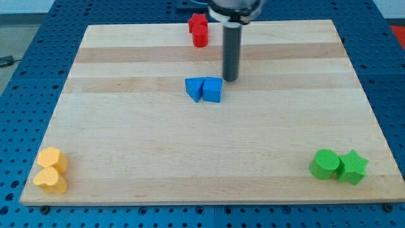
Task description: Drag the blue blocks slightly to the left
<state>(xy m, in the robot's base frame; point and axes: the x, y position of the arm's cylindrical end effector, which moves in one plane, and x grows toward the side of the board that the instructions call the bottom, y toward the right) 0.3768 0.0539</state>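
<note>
Two blue blocks sit touching near the board's middle, toward the view's top: a blue triangular block [194, 88] on the left and a blue cube-like block [212, 90] on the right. My tip [230, 80] stands just to the upper right of the right blue block, a small gap apart from it. The dark rod rises from there to the view's top edge.
Two red blocks [199, 29] sit stacked close at the board's top edge. Two yellow blocks [51, 170] lie at the bottom left corner. A green cylinder [325, 164] and a green star block [352, 168] lie at the bottom right. The wooden board [126, 139] rests on a blue perforated table.
</note>
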